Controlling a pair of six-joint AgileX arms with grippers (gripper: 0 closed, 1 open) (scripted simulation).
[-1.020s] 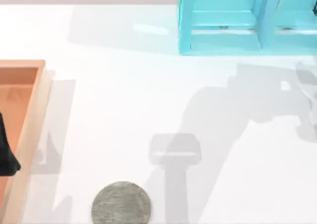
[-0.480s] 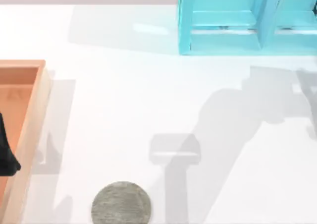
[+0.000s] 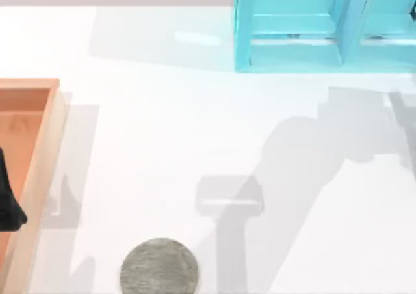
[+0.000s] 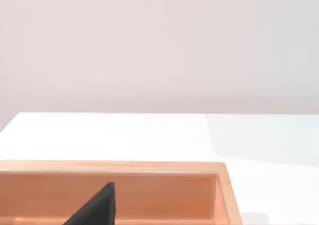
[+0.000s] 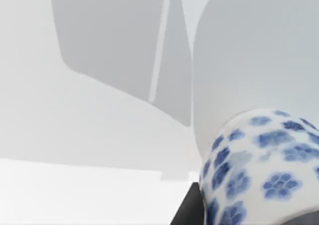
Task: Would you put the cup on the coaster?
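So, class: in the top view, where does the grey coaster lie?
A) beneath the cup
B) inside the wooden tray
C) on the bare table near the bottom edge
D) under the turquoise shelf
C: the coaster lies alone on the white table, right of the wooden tray.

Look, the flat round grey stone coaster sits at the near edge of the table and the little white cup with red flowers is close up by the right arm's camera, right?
Nearly. The flowers are blue, not red: the right wrist view shows the small white ceramic cup with a blue floral pattern, close up. The flat round grey stone coaster does sit at the near edge of the white table in the top view.
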